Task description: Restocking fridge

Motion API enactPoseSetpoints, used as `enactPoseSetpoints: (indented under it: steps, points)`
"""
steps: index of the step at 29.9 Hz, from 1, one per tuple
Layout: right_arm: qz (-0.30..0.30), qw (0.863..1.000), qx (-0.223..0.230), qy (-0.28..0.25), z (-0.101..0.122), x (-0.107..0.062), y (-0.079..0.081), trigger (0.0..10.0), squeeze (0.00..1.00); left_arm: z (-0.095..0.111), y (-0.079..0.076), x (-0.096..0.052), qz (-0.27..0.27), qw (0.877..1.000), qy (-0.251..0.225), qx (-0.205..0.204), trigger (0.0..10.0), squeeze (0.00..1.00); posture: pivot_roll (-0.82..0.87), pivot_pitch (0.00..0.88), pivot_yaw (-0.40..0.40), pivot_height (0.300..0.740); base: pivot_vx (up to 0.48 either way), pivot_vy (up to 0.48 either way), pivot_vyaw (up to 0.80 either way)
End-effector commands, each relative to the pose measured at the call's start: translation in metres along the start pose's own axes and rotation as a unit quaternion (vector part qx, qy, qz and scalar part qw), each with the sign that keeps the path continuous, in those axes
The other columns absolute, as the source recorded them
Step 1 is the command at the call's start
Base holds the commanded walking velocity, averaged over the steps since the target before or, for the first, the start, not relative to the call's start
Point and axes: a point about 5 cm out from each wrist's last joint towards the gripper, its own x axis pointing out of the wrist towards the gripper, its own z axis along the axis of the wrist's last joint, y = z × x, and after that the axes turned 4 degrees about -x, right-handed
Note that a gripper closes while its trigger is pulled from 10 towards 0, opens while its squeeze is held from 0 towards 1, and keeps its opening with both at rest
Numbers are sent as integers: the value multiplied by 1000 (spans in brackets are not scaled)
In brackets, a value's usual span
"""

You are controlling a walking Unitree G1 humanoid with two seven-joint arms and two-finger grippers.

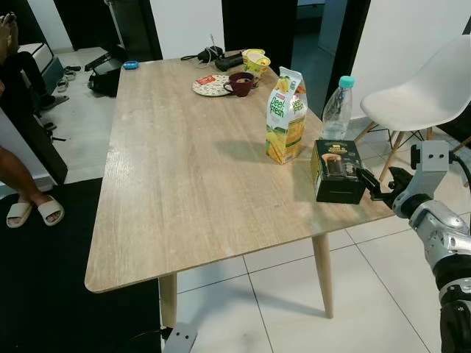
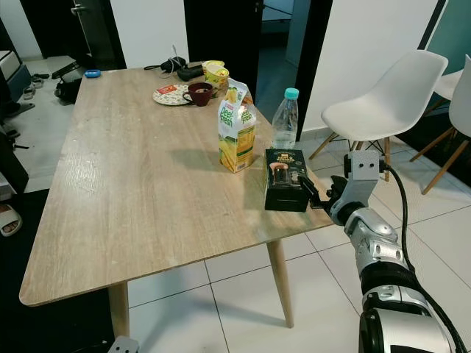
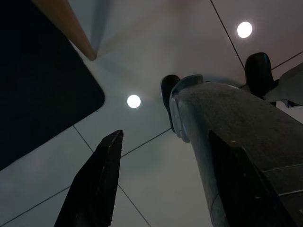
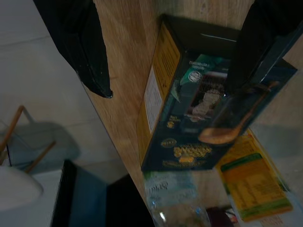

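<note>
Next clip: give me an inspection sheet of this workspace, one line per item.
Surface: wooden table, mostly bare.
Job's things: dark box at the table's right edge, juice carton and water bottle behind it, all upright.
Clutter: plate, red mug, yellow cups at the far end.
Grippers: right tool open beside the box; left tool open, over floor tiles.
Cables: black cable at the far edge.
Surroundings: white chair, black rug, a person's sandalled feet.
</note>
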Motion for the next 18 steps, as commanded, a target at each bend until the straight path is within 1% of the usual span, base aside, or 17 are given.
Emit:
enactPoseSetpoints:
  steps: [1,2,5,7,10,14,16,17,18]
  points:
    - [-11,999,4,36,-9,0,0,10000,0,-4,3,-1,3,1000,6,1,10000,0,46,0,-20,740,0,0,0]
    - [-23,998,12,56,-14,-2,-4,10000,0,-5,2,-1,4,1000,6,-2,10000,0,46,0,-19,740,0,0,0]
    - [-31,997,22,69,-18,-3,-6,10000,0,-5,3,-1,4,1000,7,-3,10000,0,46,0,-19,740,0,0,0]
    - [-22,996,35,80,-21,-3,-4,10000,0,-6,3,-1,4,1000,8,-3,10000,0,46,0,-19,740,0,0,0]
    - [-13,996,40,82,-23,-2,0,10000,0,-5,3,-1,5,1000,8,-3,10000,0,42,0,-17,740,0,0,0]
    - [10,996,43,83,-24,-1,4,10000,0,-5,3,-1,5,1000,7,-4,10000,0,44,0,-17,740,0,0,0]
    - [44,995,43,75,-23,-1,9,10000,0,-5,2,-1,5,1000,7,-5,10000,0,43,0,-16,740,0,0,0]
    - [44,995,43,75,-23,-1,9,10000,0,-5,2,-1,5,1000,7,-5,10000,0,43,0,-16,740,0,0,0]
    - [71,994,41,65,-20,-1,12,10000,0,-5,2,-1,5,1000,7,-5,10000,0,43,0,-16,740,0,0,0]
